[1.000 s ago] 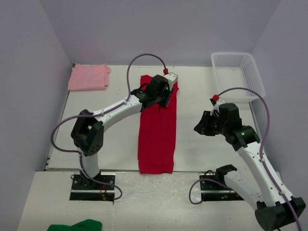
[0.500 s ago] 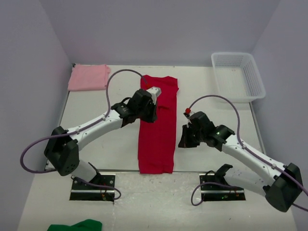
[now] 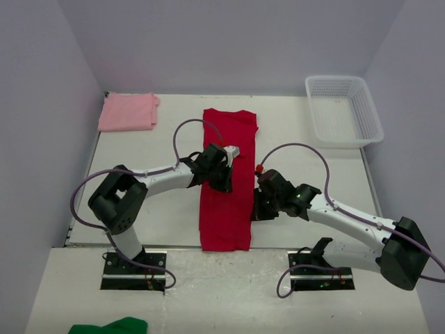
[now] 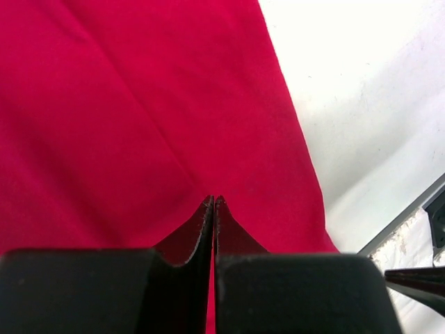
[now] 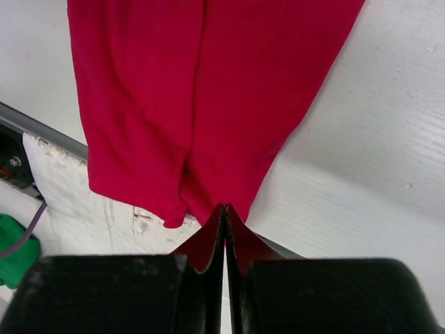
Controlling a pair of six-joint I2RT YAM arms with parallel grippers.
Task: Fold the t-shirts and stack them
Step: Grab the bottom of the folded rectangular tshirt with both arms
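Note:
The red t-shirt point(image 3: 229, 139) lies as a long narrow strip down the middle of the table, also filling the left wrist view point(image 4: 139, 104) and spreading across the right wrist view point(image 5: 208, 83). The pink t-shirt point(image 3: 127, 112) rests folded in the far left corner. My left gripper point(image 3: 224, 184) is low over the strip's middle, jaws shut point(image 4: 213, 200), with no cloth visibly between them. My right gripper point(image 3: 253, 210) sits at the strip's right edge, nearer the front, jaws shut point(image 5: 224, 207) and nothing pinched.
A white mesh basket point(image 3: 344, 108) stands at the far right. A green cloth point(image 3: 111, 325) lies on the floor-level surface at the near left, and shows again in the right wrist view point(image 5: 14, 261). The table's near edge has a metal rail point(image 5: 42, 132).
The left gripper has come from the shirt's far end to its middle. The right gripper has swung left and down to the shirt's right edge. Both jaws have closed.

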